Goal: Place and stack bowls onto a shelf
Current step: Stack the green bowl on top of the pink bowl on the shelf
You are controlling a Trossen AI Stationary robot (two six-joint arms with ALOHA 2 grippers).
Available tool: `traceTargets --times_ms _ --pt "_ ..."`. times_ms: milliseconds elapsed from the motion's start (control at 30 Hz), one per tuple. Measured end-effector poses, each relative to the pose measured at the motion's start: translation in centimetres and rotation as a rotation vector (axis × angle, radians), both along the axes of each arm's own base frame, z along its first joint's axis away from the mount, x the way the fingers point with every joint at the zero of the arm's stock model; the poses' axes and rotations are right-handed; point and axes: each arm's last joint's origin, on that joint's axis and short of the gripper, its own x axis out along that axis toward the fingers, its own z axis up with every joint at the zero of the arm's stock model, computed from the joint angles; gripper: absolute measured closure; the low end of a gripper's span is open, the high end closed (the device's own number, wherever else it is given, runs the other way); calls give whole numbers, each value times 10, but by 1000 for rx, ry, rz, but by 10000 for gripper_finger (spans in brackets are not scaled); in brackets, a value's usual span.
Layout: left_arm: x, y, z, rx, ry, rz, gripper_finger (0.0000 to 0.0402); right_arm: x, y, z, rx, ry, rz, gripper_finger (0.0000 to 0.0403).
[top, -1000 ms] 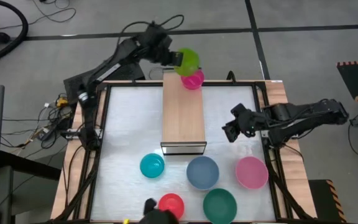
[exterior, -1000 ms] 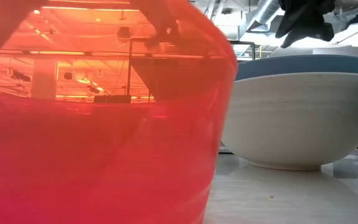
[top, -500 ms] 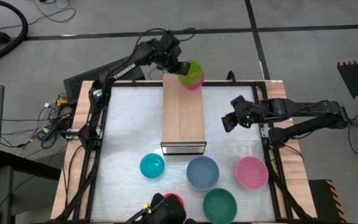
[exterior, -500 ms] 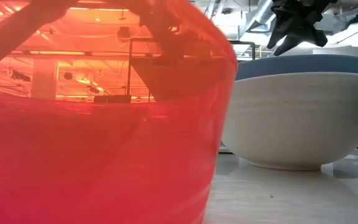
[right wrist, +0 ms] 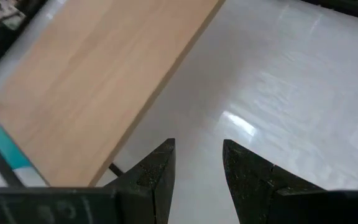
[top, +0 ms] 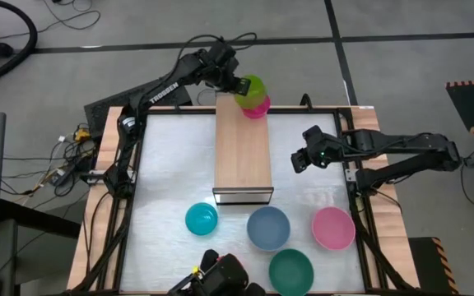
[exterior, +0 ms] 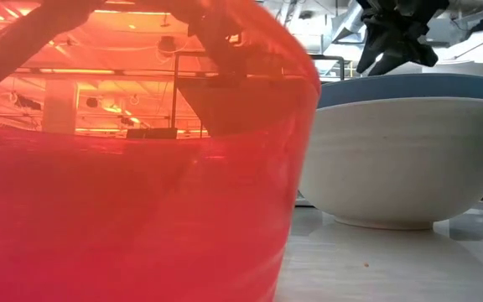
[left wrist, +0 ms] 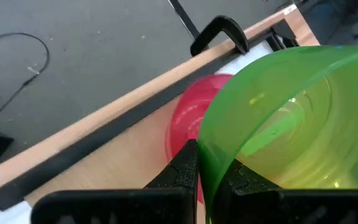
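Note:
At the shelf's (top: 243, 152) far end my left gripper (top: 239, 85) is shut on the lime green bowl (top: 252, 87). It holds the bowl tilted just over the magenta-pink bowl (top: 259, 108), which sits on the shelf. I cannot tell whether the two bowls touch. My right gripper (top: 299, 162) hangs open over the bare table right of the shelf, with nothing between its fingers (right wrist: 160, 171). The cyan (top: 202, 219), grey-blue (top: 268, 228), pink (top: 333, 228) and dark green (top: 291, 270) bowls stand on the table near its front edge. The red bowl (exterior: 141, 184) fills most of the low view. My left gripper pinches the lime green bowl's wall at its rim (left wrist: 209, 163), one finger (left wrist: 185, 169) outside and one (left wrist: 244, 182) inside. The fingers come slanting down from the table's far left. The bowl sits tilted in the hold, above the magenta-pink bowl (left wrist: 188, 121).
A black clamp (left wrist: 219, 32) grips the table's far frame to the right of the shelf. A dark object (top: 225, 275) at the near edge covers the red bowl in the high view. Bare table lies on both sides of the shelf.
My left gripper has come down with the lime green bowl, which now covers most of the magenta-pink bowl. My right gripper has drifted a little toward the shelf and the far edge, still open. A dark object at the near edge has moved over the red bowl.

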Motion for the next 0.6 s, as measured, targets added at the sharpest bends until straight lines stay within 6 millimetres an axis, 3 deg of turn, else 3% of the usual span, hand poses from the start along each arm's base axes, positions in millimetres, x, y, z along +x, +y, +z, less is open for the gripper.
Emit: traceTargets --times_ms 267,600 --pt "11 3 -17 -31 8 -19 401 0 0 0 -10 6 14 242" --pt "7 9 -13 -8 -12 9 401 0 0 0 -9 2 15 242"
